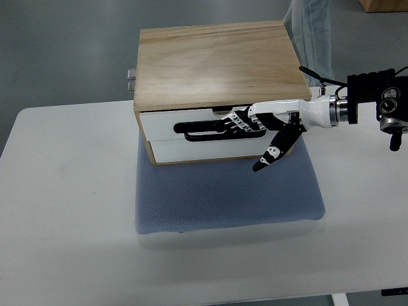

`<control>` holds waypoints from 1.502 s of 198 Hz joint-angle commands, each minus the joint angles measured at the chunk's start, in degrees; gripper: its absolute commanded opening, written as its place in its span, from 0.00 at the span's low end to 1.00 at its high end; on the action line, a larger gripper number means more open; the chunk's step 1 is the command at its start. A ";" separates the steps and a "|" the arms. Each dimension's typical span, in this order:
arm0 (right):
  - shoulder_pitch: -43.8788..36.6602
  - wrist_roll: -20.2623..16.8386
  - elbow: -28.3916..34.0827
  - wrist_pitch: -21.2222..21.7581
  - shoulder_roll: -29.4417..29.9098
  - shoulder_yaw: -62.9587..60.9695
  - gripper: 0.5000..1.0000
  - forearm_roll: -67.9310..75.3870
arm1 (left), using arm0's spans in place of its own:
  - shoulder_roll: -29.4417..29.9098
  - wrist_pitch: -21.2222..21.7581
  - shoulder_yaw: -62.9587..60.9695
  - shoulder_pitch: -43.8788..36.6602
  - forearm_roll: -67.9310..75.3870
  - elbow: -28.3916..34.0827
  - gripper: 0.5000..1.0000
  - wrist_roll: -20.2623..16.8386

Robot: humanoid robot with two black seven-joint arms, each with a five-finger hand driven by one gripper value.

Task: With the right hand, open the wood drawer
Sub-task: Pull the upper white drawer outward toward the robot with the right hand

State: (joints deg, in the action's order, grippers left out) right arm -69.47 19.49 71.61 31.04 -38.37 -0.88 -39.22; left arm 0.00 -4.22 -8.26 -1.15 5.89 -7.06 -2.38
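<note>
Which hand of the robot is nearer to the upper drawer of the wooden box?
Right. The right hand has fingers reaching into the upper drawer handle slot; the left hand is not in view.

Bright even overhead light; soft glare on wood box top [217, 60]; faint shadows; sharp focus throughout.

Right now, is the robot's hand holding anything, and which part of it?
The right hand has its fingers hooked into the black handle slot of the wood drawer; a firm grip cannot be told.
</note>
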 commanded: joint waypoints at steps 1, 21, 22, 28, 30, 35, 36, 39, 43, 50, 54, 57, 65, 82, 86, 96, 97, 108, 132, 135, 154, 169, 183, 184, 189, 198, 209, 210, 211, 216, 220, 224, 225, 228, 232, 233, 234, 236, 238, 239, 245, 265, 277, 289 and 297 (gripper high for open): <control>-0.05 0.02 1.24 0.69 -0.48 0.00 0.89 0.02 | 0.00 0.00 0.00 0.00 0.00 0.03 1.00 0.01; -0.14 0.02 3.00 0.78 -1.27 0.00 0.89 0.02 | 0.00 0.00 0.00 0.00 0.00 0.03 1.00 0.01; -0.14 0.02 3.09 0.78 -1.27 0.00 0.89 0.02 | 0.00 0.00 0.00 0.00 0.00 -0.05 1.00 0.01; -0.14 0.02 3.36 0.78 -1.36 0.00 0.89 0.02 | 0.00 0.00 0.00 0.00 0.00 -0.06 1.00 0.01; -0.14 0.02 3.44 0.78 -1.36 0.00 0.89 0.02 | 0.00 0.00 0.00 0.00 0.00 0.03 1.00 0.01; -0.14 0.02 3.79 0.78 -1.53 0.09 0.89 0.02 | 0.00 0.00 0.00 0.00 0.00 -0.06 1.00 0.01; -0.14 0.02 3.80 0.78 -1.53 0.09 0.89 0.02 | 0.00 0.00 0.00 0.00 0.00 -0.06 1.00 0.01; -0.14 0.02 3.97 0.78 -1.62 0.09 0.89 0.02 | 0.00 0.00 0.00 0.00 0.00 -0.05 1.00 0.01; -0.14 0.02 4.15 0.87 -1.80 0.09 0.89 0.02 | 0.00 0.00 0.00 0.00 0.00 0.03 1.00 0.01; -0.14 0.02 4.41 0.87 -1.97 0.17 0.89 0.02 | 0.00 0.00 0.00 0.00 0.00 0.03 1.00 0.01; -0.14 0.02 4.67 0.87 -2.06 0.26 0.89 0.02 | 0.00 0.00 0.00 0.00 0.00 -0.05 1.00 0.01; -0.14 0.02 4.85 0.87 -2.06 0.35 0.89 0.02 | 0.00 0.00 0.00 0.00 0.00 0.03 1.00 0.01; -0.14 0.02 5.20 0.78 -2.24 0.97 0.89 0.02 | 0.00 0.00 0.00 0.00 0.00 0.03 1.00 0.01; -0.14 0.11 6.52 0.78 -3.29 1.58 0.89 0.02 | 0.00 0.00 0.00 0.00 0.00 0.03 1.00 0.01; -0.14 0.11 6.87 0.78 -3.47 1.58 0.89 0.02 | 0.00 0.00 0.00 0.00 0.00 -0.05 1.00 0.01; -0.05 0.20 7.57 0.78 -3.73 1.67 0.89 0.02 | 0.00 0.00 0.00 0.00 0.00 -0.06 1.00 0.01; -0.05 0.11 7.75 0.78 -3.82 1.67 0.89 0.02 | 0.00 0.00 0.00 0.00 0.00 0.03 1.00 0.01; -0.05 0.20 8.63 0.69 -4.52 1.76 0.89 0.02 | 0.00 0.00 0.00 0.00 0.00 0.03 1.00 0.01; -0.05 0.20 10.74 0.34 -5.40 2.11 0.89 0.11 | 0.00 0.00 0.00 0.00 0.00 0.03 1.00 0.01; -0.05 0.20 10.91 0.25 -5.58 2.11 0.89 0.11 | 0.00 0.00 0.00 0.00 0.00 -0.06 1.00 0.01; 0.30 0.20 11.70 0.25 -5.75 2.20 0.89 0.11 | 0.00 0.00 0.00 0.00 0.00 0.03 1.00 0.01; 0.39 0.28 12.49 0.16 -6.46 2.90 0.89 0.11 | 0.00 0.00 0.00 0.00 0.00 0.03 1.00 0.01; 0.39 0.28 13.38 0.16 -7.07 3.25 0.89 0.11 | 0.00 0.00 0.00 0.00 0.00 0.03 1.00 0.01; 0.39 0.28 13.55 0.16 -7.16 3.25 0.89 0.11 | 0.00 0.00 0.00 0.00 0.00 0.03 1.00 0.01; 0.39 0.37 13.90 0.16 -7.34 3.34 0.89 0.11 | 0.00 0.00 0.00 0.00 0.00 0.03 1.00 0.01; 0.39 0.28 14.69 0.16 -7.86 3.34 0.89 0.11 | 0.00 0.00 0.00 0.00 0.00 0.03 1.00 0.01; 0.48 0.37 15.48 0.16 -8.21 3.34 0.89 0.11 | 0.00 0.00 0.00 0.00 0.00 -0.06 1.00 0.01; 0.48 0.37 15.66 0.16 -8.30 3.34 0.89 0.11 | 0.00 0.00 0.00 0.00 0.00 0.03 1.00 0.01; 0.48 0.37 15.66 0.16 -8.30 3.34 0.89 0.11 | 0.00 0.00 0.00 0.00 0.00 0.03 1.00 0.01; 0.48 0.37 16.27 0.16 -8.57 3.34 0.89 0.11 | 0.00 0.00 0.00 0.00 0.00 -0.05 1.00 0.01; 0.48 0.37 16.54 0.08 -8.83 3.34 0.89 0.11 | 0.00 0.00 0.00 0.00 0.00 0.03 1.00 0.01; 0.48 0.37 16.72 0.08 -8.92 3.34 0.89 0.11 | 0.00 0.00 0.00 0.00 0.00 0.03 1.00 0.01; 0.48 0.37 16.89 0.08 -9.00 3.34 0.89 0.11 | 0.00 0.00 0.00 0.00 0.00 0.03 1.00 0.01; 0.48 0.37 16.98 0.08 -9.09 3.34 0.89 0.11 | 0.00 0.00 0.00 0.00 0.00 0.03 1.00 0.01; 0.48 0.37 17.24 0.08 -9.27 3.34 0.89 0.11 | 0.00 0.00 0.00 0.00 0.00 -0.06 1.00 0.01; 0.57 0.37 17.42 0.08 -9.27 3.34 0.89 0.11 | 0.00 0.00 0.00 0.00 0.00 -0.06 1.00 0.01; 0.57 0.37 17.42 0.08 -9.27 3.34 0.89 0.11 | 0.00 0.00 0.00 0.00 0.00 -0.06 1.00 0.01; 0.57 0.37 17.59 0.08 -9.36 3.34 0.89 0.11 | 0.00 0.00 0.00 0.00 0.00 0.03 1.00 0.01; 0.57 0.37 17.68 0.08 -9.45 3.34 0.89 0.11 | 0.00 0.00 0.00 0.00 0.00 0.03 1.00 0.01; 0.65 0.37 17.77 0.08 -9.45 3.34 0.89 0.11 | 0.00 0.00 0.00 0.00 0.00 0.03 1.00 0.01; 0.83 0.37 18.03 0.08 -9.53 3.34 0.89 0.11 | 0.00 0.00 0.00 0.00 0.00 0.03 1.00 0.01; 0.92 0.37 18.65 0.08 -10.15 3.34 0.89 0.11 | 0.00 0.00 0.00 0.00 0.00 0.03 1.00 0.01; 0.92 0.37 19.18 0.16 -10.41 3.34 0.89 0.11 | 0.00 0.00 0.00 0.00 0.00 0.03 1.00 0.01; 0.92 0.37 19.62 0.16 -10.94 3.34 0.89 0.11 | 0.00 0.00 0.00 0.00 0.00 0.03 1.00 0.01; 0.92 0.37 20.05 0.16 -11.20 3.34 0.89 0.11 | 0.00 0.00 0.00 0.00 0.00 0.03 1.00 0.01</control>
State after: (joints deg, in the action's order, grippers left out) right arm -68.57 19.86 90.78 31.13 -48.89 2.47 -39.11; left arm 0.00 -4.22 -8.26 -1.14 5.89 -7.05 -2.36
